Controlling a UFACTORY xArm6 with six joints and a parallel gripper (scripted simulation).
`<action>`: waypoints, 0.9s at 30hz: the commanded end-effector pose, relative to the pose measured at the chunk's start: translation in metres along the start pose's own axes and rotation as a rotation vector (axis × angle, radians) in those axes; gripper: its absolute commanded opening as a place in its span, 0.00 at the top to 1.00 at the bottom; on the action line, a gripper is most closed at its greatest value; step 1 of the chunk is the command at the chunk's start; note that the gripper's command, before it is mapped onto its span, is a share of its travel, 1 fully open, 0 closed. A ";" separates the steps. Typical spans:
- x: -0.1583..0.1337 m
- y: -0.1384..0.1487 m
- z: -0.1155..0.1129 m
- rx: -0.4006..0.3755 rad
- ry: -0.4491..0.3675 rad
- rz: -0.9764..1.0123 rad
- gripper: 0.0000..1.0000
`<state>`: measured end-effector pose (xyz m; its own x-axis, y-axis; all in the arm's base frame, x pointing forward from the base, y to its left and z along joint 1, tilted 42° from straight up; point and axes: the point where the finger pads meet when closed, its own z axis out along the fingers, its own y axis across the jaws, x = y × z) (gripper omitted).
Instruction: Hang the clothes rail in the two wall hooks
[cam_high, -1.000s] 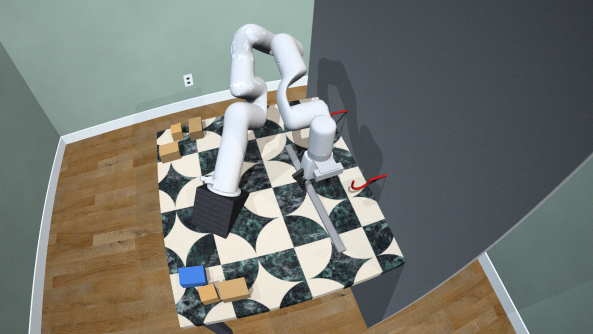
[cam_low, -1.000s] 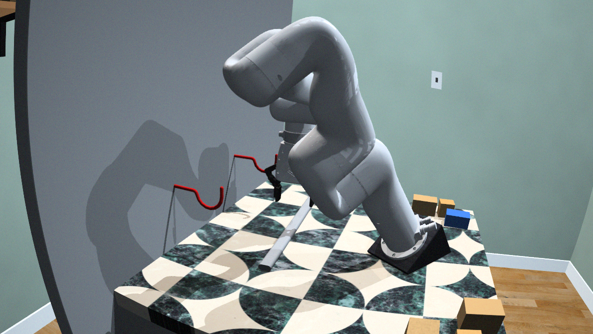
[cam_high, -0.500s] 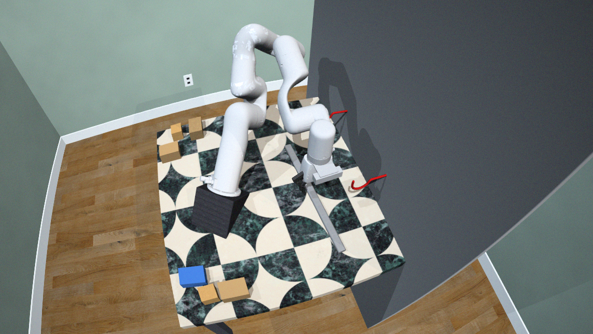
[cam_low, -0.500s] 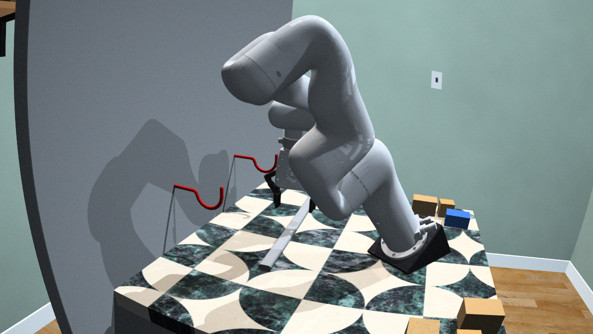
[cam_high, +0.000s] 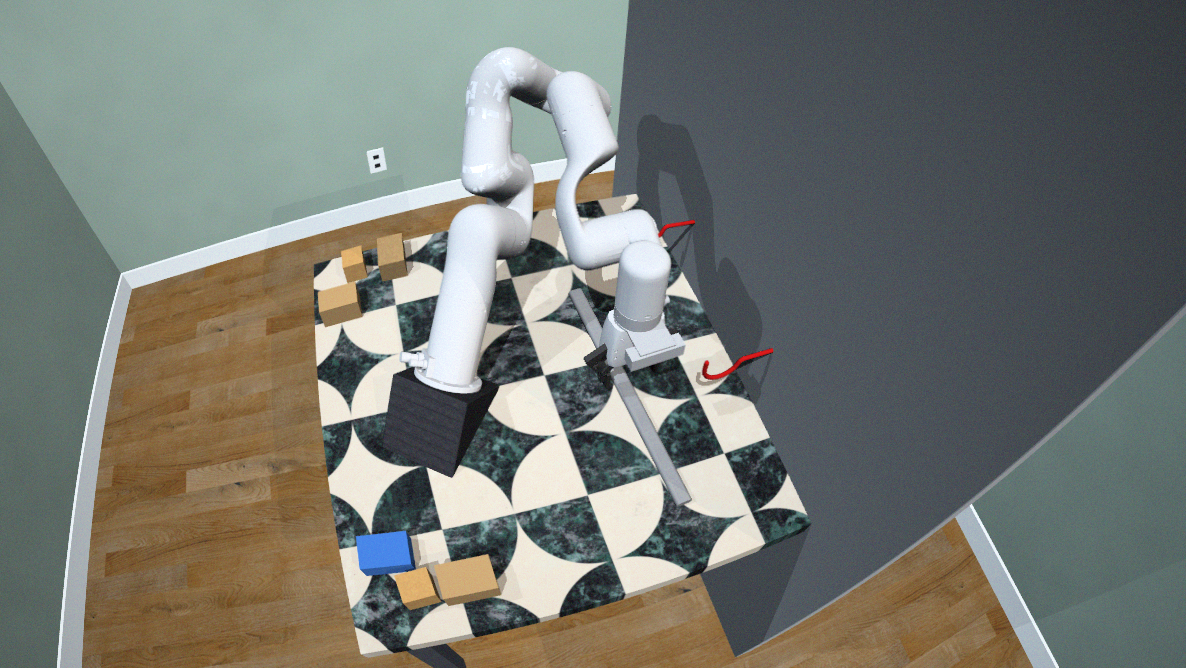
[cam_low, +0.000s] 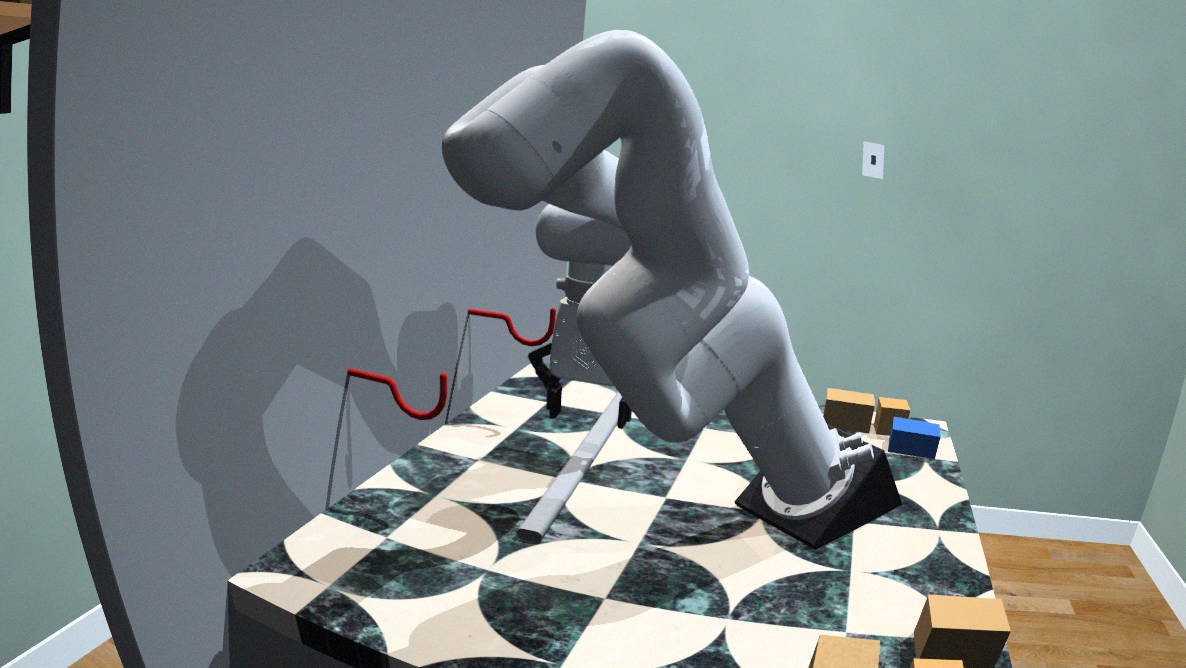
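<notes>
The grey clothes rail (cam_high: pixel 634 400) lies flat on the patterned table, running from near the wall end toward the front edge; it also shows in the exterior view (cam_low: pixel 572 468). My gripper (cam_high: pixel 611 367) (cam_low: pixel 585 404) points down over the rail's middle part, open and empty, one black finger on each side of the rail, just above the table. Two red wall hooks stick out of the dark grey wall: the far hook (cam_high: pixel 676 228) and the near hook (cam_high: pixel 734 362). In the exterior view they are the hook further left and the hook (cam_low: pixel 518 325) close to my gripper.
The dark wall panel (cam_high: pixel 871 248) stands along the table's right side. Tan blocks (cam_high: pixel 373 265) sit at the table's far left corner. A blue block (cam_high: pixel 385 551) and tan blocks (cam_high: pixel 452 580) sit at the near left corner. My arm's black base (cam_high: pixel 435 419) is mid-table.
</notes>
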<state>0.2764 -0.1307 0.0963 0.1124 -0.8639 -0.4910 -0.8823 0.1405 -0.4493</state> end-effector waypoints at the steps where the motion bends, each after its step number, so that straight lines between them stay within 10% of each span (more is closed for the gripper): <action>1: 0.001 -0.001 0.002 0.001 0.002 -0.001 0.00; 27: 0.001 -0.001 0.018 0.001 0.002 -0.001 0.00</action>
<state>0.2838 -0.1227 0.0841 0.1124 -0.8638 -0.4911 -0.8823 0.1405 -0.4492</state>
